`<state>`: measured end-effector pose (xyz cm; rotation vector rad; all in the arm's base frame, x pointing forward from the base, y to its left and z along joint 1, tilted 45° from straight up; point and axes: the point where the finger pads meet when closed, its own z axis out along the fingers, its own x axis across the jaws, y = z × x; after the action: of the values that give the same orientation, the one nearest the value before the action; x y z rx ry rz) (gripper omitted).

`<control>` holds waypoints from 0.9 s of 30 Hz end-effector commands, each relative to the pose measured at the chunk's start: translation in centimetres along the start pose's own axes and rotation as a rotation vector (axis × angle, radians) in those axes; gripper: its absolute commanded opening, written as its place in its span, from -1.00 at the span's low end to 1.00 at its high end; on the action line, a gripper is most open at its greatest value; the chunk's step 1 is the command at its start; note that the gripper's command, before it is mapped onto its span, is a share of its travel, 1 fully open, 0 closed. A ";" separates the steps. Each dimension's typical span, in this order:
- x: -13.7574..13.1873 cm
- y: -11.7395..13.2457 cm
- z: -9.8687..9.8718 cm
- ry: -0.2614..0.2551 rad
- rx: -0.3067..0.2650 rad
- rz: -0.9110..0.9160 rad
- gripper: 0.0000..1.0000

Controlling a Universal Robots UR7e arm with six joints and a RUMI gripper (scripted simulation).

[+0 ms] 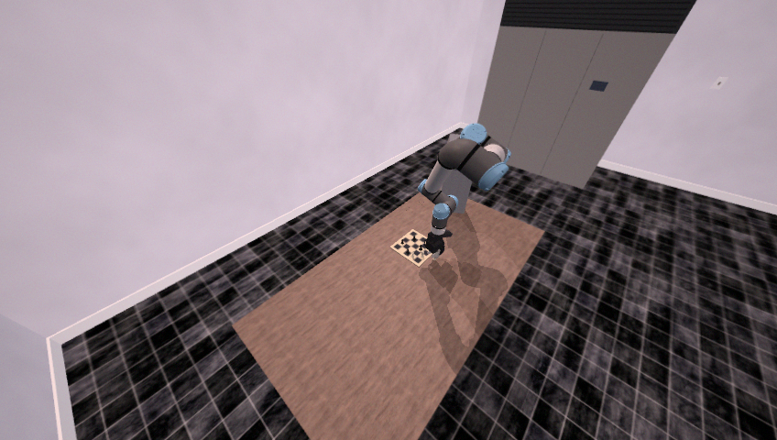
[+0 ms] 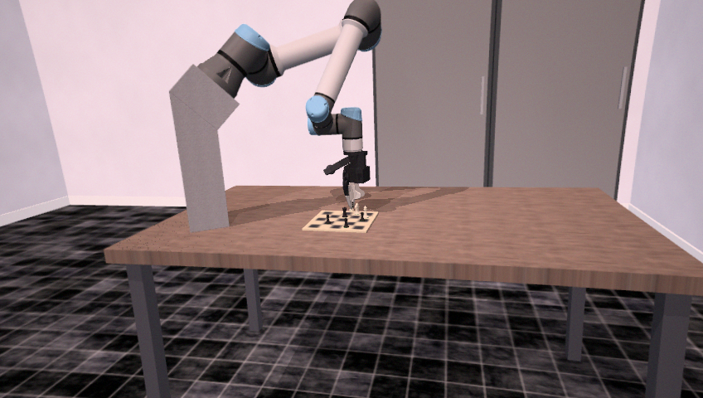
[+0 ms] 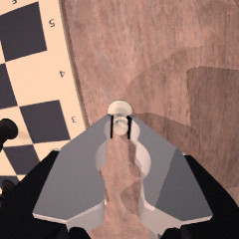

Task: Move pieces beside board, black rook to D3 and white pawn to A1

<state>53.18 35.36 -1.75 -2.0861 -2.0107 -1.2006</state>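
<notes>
The white pawn (image 3: 120, 108) stands upright on the table, just off the board's numbered edge, near the number 3. My gripper (image 3: 119, 117) (image 2: 351, 205) (image 1: 435, 256) points down and is shut on the pawn, with one fingertip on each side of its head. The chessboard (image 3: 67, 86) (image 2: 335, 230) (image 1: 404, 257) lies flat next to the gripper. Several dark pieces stand on it, one of them a black piece (image 3: 7, 128) in the wrist view. Which one is the black rook is too small to tell.
White pieces (image 2: 365, 210) stand at the board's far right in the exterior view, close to the fingers. The grey robot pedestal (image 2: 204, 182) rises from the table (image 2: 493, 231) left of the board. The arm's shadow falls across the table.
</notes>
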 end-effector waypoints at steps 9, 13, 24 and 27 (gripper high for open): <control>0.0 0.0 0.0 0.000 -0.001 -0.001 -1.00; 0.0 0.0 0.0 0.000 -0.001 -0.001 -1.00; 0.0 0.0 -0.1 0.000 -0.001 0.000 -1.00; -0.1 0.0 -0.5 -0.001 0.000 0.001 -1.00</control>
<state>53.17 35.36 -1.74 -2.0861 -2.0107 -1.2006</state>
